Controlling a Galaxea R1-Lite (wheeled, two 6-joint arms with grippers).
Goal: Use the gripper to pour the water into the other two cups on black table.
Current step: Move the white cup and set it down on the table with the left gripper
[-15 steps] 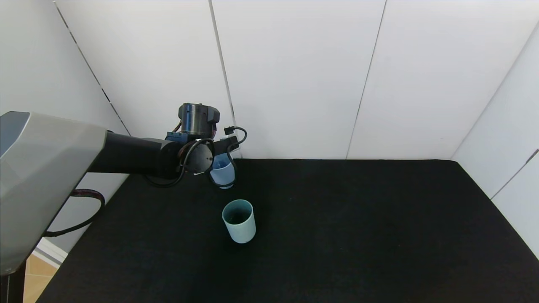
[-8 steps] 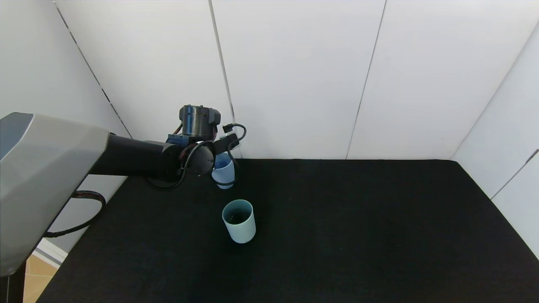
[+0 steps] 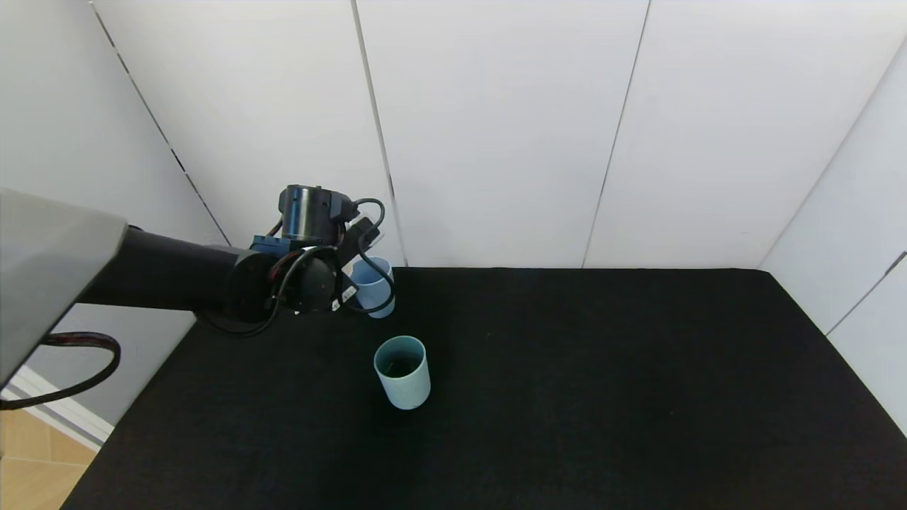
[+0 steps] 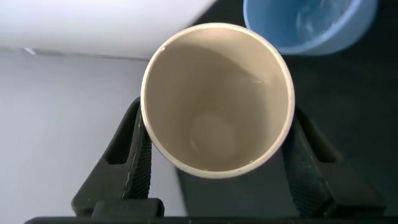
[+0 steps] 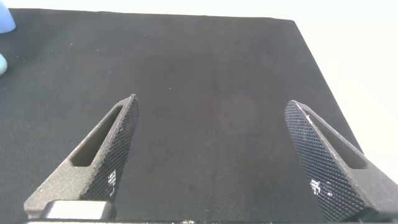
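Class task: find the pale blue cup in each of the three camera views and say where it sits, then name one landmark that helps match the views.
Head view: pale blue cup at the table's far left, just beyond the left claw.
Left wrist view: its rim shows past the beige cup.
Right wrist view: a blue sliver, probably this cup.
Shared landmark: black table.

Left gripper (image 4: 214,155) clamped (holding); right gripper (image 5: 214,155) fingers spread.

Head cam looks down from high over the surface (image 3: 567,397); both wrist cams sit close behind their jaws (all share it).
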